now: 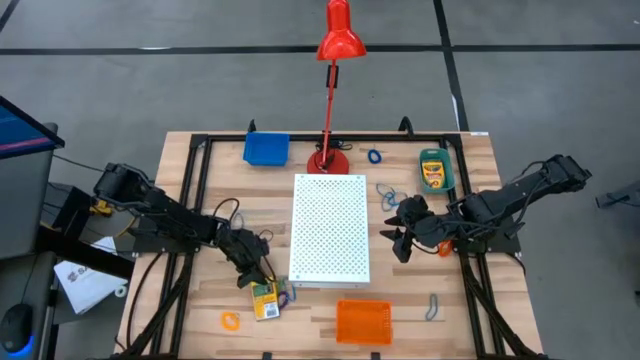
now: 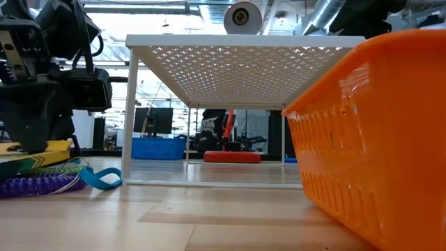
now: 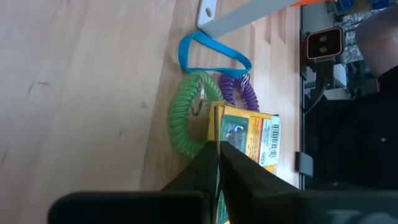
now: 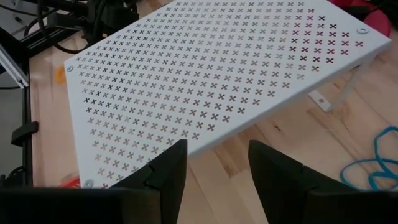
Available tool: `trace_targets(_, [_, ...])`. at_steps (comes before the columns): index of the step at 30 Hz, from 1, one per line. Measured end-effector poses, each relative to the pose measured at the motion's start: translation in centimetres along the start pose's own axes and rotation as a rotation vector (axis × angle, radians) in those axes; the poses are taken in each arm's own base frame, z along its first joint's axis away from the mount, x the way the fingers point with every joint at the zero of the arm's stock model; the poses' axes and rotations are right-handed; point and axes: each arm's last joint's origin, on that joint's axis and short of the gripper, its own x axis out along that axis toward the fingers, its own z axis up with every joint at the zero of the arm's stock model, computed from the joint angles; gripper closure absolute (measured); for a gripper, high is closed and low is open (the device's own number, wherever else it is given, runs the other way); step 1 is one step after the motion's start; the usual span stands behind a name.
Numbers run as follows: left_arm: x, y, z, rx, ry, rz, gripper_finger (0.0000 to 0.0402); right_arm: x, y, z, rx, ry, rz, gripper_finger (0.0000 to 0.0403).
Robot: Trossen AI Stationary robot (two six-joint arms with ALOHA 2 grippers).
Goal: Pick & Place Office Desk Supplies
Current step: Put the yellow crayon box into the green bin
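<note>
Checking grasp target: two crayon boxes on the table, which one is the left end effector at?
The crayon box at the front-left, beside the coiled loops. The left end effector is shut at its edge. The other crayon box lies in the teal tray, back right.

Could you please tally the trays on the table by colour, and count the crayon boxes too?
blue tray: 1
teal tray: 1
orange tray: 1
crayon boxes: 2, one in the teal tray, one at the table's front left
Total: 5
</note>
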Motion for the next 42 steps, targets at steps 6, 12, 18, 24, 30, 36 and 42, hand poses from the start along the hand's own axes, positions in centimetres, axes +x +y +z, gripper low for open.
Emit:
trace_targets(6, [-0.3,-0.3,0.1,0.048,-0.018,-0.012,0.04,-0.1,0.1,-0.1,0.005,0.002,0.007,0.0235])
trace_targets(12, [-1.1,-1.3,0.3,0.082,-0.061,-0.055,0.0401,-0.3,0.6,-0.2,0.005,-0.011,0.041,0.0235])
trace_targets(18, [-2.1,-2.3,0.8,0.141,-0.114,-0.113,0.0401,-0.6,1.2,-0.3,-0.003,-0.037,0.067,0.0235])
trace_targets(24, [-3.2,-3.3,1.2,0.216,-0.186,-0.157,0.0401,-0.9,1.7,-0.5,-0.018,-0.058,0.093,0.0235])
trace_targets(30, [-4.6,-4.3,1.6,0.332,-0.273,-0.203,0.0401,-1.4,2.7,-0.3,-0.045,-0.117,0.165,0.0235])
trace_targets(36, [-6.2,-5.9,1.5,0.488,-0.316,-0.332,0.0401,-1.5,3.0,-0.1,-0.076,-0.144,0.191,0.0235])
trace_targets(42, [-7.8,-7.7,1.2,0.681,-0.427,-0.44,0.0401,-1.6,3.1,0.2,-0.089,-0.168,0.206,0.0235])
